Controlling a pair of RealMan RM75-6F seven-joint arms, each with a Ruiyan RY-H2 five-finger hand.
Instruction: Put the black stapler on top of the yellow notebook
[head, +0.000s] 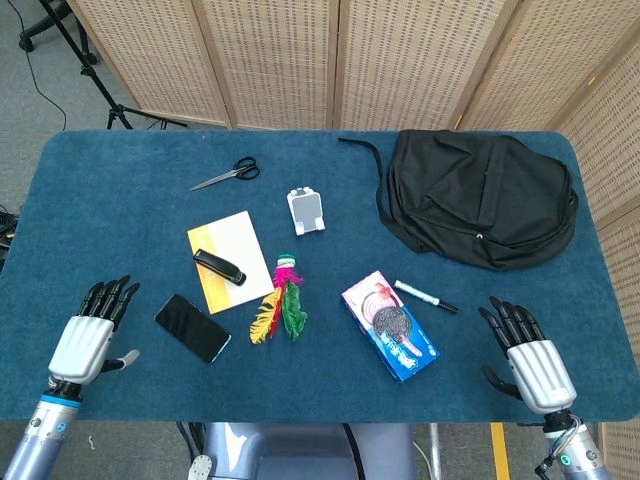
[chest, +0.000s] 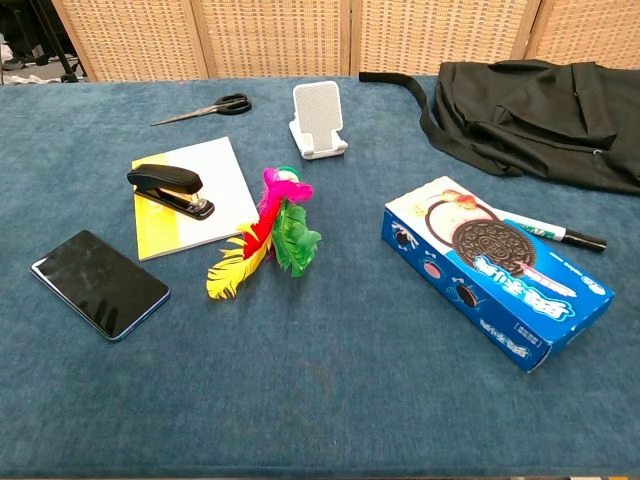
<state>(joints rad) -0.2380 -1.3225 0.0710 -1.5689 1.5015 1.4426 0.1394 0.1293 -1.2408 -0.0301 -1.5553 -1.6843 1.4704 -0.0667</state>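
The black stapler (head: 219, 267) (chest: 169, 188) lies on top of the yellow notebook (head: 237, 247) (chest: 210, 178), across its left part. My left hand (head: 88, 338) hovers near the table's front left edge, open and empty, well left of the notebook. Near the front right corner my right hand (head: 530, 362) is also open with nothing in it. Neither hand shows in the chest view.
A black phone (head: 192, 327) lies just front-left of the notebook. Coloured feathers (head: 283, 304), a cookie box (head: 389, 325), a marker (head: 425, 297), a phone stand (head: 306, 210), scissors (head: 228, 174) and a black backpack (head: 480, 195) are spread over the blue table (head: 110, 215).
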